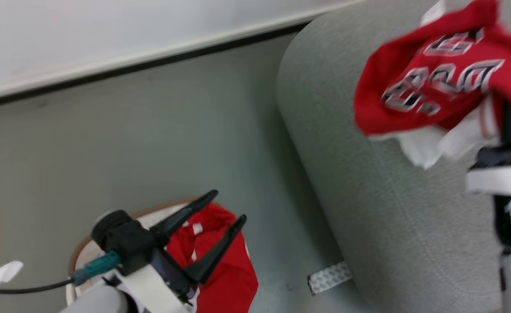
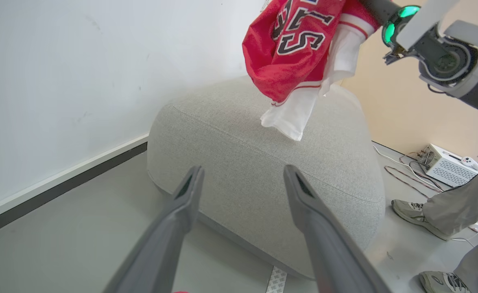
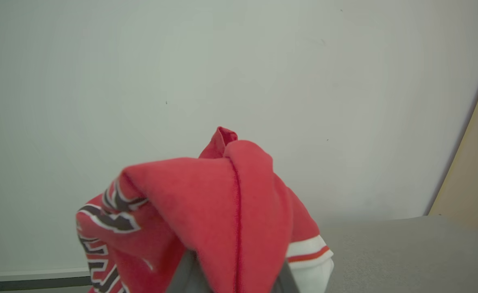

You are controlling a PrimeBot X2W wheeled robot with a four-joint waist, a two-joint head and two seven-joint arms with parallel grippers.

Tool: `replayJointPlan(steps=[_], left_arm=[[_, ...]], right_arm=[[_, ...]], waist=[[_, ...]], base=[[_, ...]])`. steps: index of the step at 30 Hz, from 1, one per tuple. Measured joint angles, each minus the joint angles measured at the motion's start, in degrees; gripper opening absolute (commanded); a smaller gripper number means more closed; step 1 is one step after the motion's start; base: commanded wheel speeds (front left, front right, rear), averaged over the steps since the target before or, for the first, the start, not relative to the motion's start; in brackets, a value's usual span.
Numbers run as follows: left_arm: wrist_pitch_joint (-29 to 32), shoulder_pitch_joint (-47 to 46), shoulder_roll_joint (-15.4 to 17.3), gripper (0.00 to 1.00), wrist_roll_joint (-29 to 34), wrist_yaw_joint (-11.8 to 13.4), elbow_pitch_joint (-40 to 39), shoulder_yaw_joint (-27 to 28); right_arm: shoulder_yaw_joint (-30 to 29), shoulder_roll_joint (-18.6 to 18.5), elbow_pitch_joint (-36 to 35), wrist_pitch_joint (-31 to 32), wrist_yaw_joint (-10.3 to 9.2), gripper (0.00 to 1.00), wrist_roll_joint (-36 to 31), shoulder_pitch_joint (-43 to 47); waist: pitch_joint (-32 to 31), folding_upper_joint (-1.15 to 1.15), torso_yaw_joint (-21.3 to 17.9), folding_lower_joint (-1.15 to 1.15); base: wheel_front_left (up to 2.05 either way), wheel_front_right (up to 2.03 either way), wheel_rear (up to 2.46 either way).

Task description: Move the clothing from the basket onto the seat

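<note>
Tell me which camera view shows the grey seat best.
The left wrist view: the seat appears nearly whole, rounded edges and a stitched seam visible, with the lettered garment hanging above it. The head view shows a blurred part of it; the right wrist view shows a grey strip at lower right.

We look along our left gripper [image 2: 243, 171], its fingers [image 2: 182, 211] spread wide apart, toward the grey seat [image 2: 222, 134] on the floor [image 2: 80, 228]. Above the seat's far side, a lettered red garment [image 2: 287, 44] hangs from the right arm [image 2: 446, 57]. A person's shoes [image 2: 407, 209] stand right of the seat.
</note>
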Motion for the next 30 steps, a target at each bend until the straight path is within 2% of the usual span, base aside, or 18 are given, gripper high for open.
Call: replayJointPlan(steps=[11, 17, 25, 26, 28, 29, 30], left_arm=[[-0.90, -0.82, 7.94, 1.00, -0.25, -1.40, -5.28, 3.66], [-1.74, -1.51, 10.66, 1.00, -0.76, -1.93, -6.37, 5.95], [-2.25, -1.62, 11.17, 1.00, -0.87, -2.45, -5.76, 6.79], [-2.27, -1.62, 11.09, 1.00, -0.96, -2.45, -5.56, 6.84], [-2.43, -1.63, 10.77, 1.00, -1.25, -2.47, -5.25, 6.95], [-2.43, -1.63, 10.53, 1.00, -1.30, -2.48, -4.97, 6.98], [-2.44, -1.63, 10.33, 1.00, -1.31, -2.52, -4.72, 7.04]], right_arm=[[-18.39, 0.00, -0.69, 7.78, 0.00, 0.00, -8.93, -13.56], [-24.27, -0.33, 0.25, 14.95, 0.00, 0.00, -16.44, -16.30], [-27.61, -0.13, 2.40, 27.10, 0.00, 0.01, -23.13, -13.11], [-27.65, -0.10, 2.23, 28.28, 0.00, 0.06, -23.29, -12.38], [-27.75, -0.10, 1.31, 29.83, 0.00, 0.33, -23.30, -11.28], [-27.66, -0.08, 0.75, 30.31, 0.00, 0.49, -23.28, -10.88], [-27.37, -0.09, 0.22, 30.73, 0.00, 0.94, -23.21, -10.62]], waist=[[11.67, 0.00, 5.83, 0.00], [17.41, 0.00, 8.34, 0.00], [20.36, 0.00, 10.85, 0.00], [20.23, 0.00, 10.93, 0.00], [19.87, 0.00, 11.02, -0.01], [19.62, 0.00, 11.01, 0.00], [19.36, 0.00, 10.97, -0.01]], base=[[0.00, 0.00, 0.00], [0.00, 0.00, 0.00], [0.00, 0.00, 0.00], [0.00, 0.00, 0.00], [0.00, 0.00, 0.00], [0.00, 0.00, 0.00], [0.00, 0.00, 0.00]])
